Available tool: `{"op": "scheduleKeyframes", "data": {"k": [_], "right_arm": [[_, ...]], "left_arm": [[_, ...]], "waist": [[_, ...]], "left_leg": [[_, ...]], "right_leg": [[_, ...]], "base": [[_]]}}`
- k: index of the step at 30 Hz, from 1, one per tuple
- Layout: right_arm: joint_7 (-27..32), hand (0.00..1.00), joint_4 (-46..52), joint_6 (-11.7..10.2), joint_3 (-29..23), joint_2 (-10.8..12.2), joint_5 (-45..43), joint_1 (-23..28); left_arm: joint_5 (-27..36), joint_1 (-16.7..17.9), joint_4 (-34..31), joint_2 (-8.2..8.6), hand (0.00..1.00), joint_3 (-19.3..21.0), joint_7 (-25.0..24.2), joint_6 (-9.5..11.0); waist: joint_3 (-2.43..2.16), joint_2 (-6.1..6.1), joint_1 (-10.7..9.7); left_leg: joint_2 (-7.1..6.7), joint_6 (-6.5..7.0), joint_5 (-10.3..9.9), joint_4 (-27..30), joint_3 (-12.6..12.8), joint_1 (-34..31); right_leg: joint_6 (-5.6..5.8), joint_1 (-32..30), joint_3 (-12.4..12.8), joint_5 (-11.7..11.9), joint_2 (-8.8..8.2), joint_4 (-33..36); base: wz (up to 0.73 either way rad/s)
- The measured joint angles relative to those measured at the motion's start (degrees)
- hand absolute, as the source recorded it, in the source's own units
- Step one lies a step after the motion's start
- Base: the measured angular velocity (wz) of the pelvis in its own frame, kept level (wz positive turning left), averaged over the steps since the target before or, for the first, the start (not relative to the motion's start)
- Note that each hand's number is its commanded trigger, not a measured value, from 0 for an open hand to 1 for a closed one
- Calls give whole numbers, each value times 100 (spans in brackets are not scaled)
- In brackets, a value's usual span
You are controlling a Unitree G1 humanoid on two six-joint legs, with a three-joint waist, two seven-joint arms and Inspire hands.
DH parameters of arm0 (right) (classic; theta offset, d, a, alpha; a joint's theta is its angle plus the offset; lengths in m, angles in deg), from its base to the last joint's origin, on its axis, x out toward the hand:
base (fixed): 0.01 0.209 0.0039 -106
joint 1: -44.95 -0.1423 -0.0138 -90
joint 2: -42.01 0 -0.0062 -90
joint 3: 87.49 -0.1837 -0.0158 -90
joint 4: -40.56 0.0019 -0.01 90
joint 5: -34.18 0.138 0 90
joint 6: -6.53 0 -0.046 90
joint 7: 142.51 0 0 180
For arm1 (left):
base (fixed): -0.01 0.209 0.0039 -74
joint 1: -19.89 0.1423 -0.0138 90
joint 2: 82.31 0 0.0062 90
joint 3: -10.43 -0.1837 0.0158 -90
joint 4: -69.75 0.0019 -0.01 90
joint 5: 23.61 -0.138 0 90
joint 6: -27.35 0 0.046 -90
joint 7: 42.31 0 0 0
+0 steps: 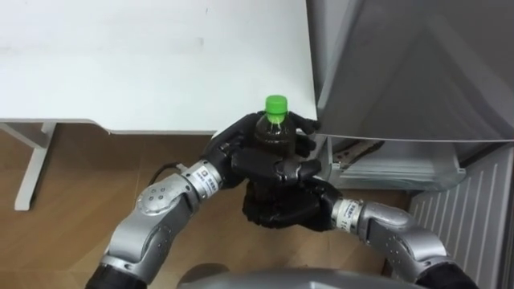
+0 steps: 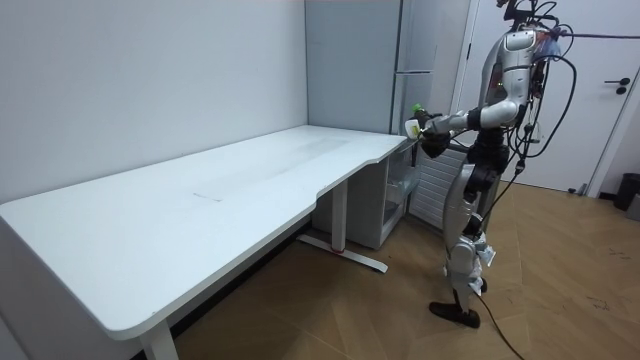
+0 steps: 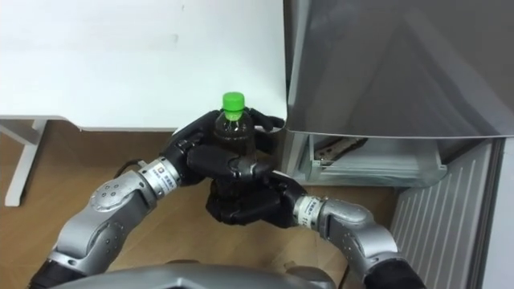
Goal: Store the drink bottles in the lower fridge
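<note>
Status at this moment: both hands were engaged on one bottle [image 1: 275, 128], and I held it upright in front of my chest with its green cap [image 1: 276, 103] on top.

1. My left hand [image 1: 239, 154] came in from the lower left. Its fingers were curled round the upper body of the bottle, just under the neck, and loosening their hold on it.
2. My right hand [image 1: 279, 205] came in from the lower right and sat below the left one. Its fingers and thumb were curled about the bottle's lower part and covered the base. The two hands touched each other.
3. The bottle held a dark liquid. It was clear of the counter [image 1: 144, 56] and carried in the air just off the counter's near corner, beside the fridge [image 1: 418, 64].

Surroundings:
- The white counter lay ahead and to my left, with one white leg [image 1: 36, 164] standing on the wooden floor [image 1: 88, 193].
- The grey fridge stood directly to the right of the counter's end.
- Its lower compartment [image 1: 393, 164] was open below the grey front, showing pale shelves inside.
- The ribbed inner face of the open lower door [image 1: 470, 213] stood at my far right.

In the room view I stood upright at the counter's end, facing the fridge, with both arms bent forward and the bottle near the fridge front.
</note>
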Motion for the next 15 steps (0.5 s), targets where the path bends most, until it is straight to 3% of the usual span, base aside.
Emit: {"op": "scheduleKeyframes", "data": {"k": [10,13,15], "right_arm": [[-1,100,0,21,-1,11,-9,59],[-56,100,0,41,-54,49,-17,60],[-59,100,0,41,-78,64,-55,93]], "left_arm": [[-153,-13,-359,7,0,94,123,20],[-156,-12,-735,-5,0,229,213,36],[-154,-14,-1198,-3,0,465,244,178]], "waist": [[-19,-53,4],[-16,-70,8],[-15,-70,53]], "left_leg": [[-3,1,1,10,17,-30],[-3,1,1,15,-2,4],[-2,0,1,16,12,0]], "right_leg": [[-1,-55,35,1,-3,0],[-1,0,13,1,0,-31],[-3,12,-2,2,0,-79]], "base": [[-1],[4],[0]]}}
